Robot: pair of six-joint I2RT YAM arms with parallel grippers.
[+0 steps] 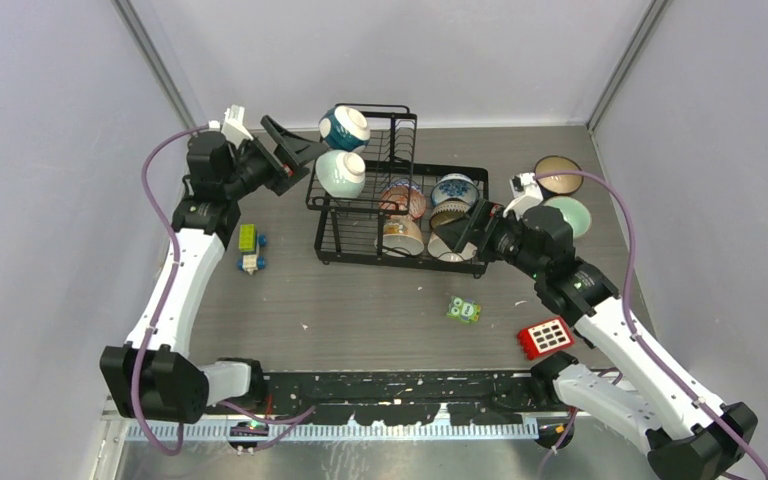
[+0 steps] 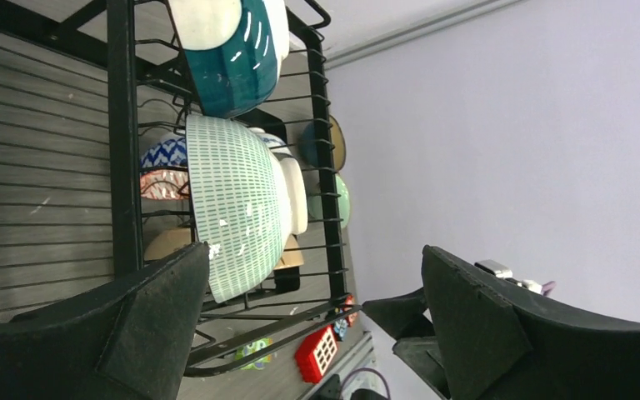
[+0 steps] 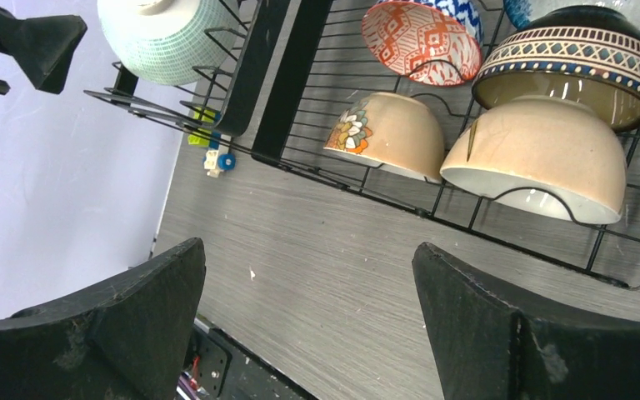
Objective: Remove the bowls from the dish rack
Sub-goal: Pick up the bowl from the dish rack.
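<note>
near the counter's far edge the left gripper [image 1: 305, 155] is wide open beside a green bowl [image 1: 341, 173] in the dish rack [image 1: 400, 263], the right gripper [image 1: 463, 235] wide open by a tan bowl [image 1: 448, 245].

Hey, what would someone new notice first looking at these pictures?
The black rack in the middle draws the eye, with a teal bowl and a mint bowl up top and more bowls below. The left gripper gapes open beside the mint bowl, and the right gripper is open near the rack's front. A dark-rimmed bowl and a pale green bowl sit on the table right of the rack.
</note>
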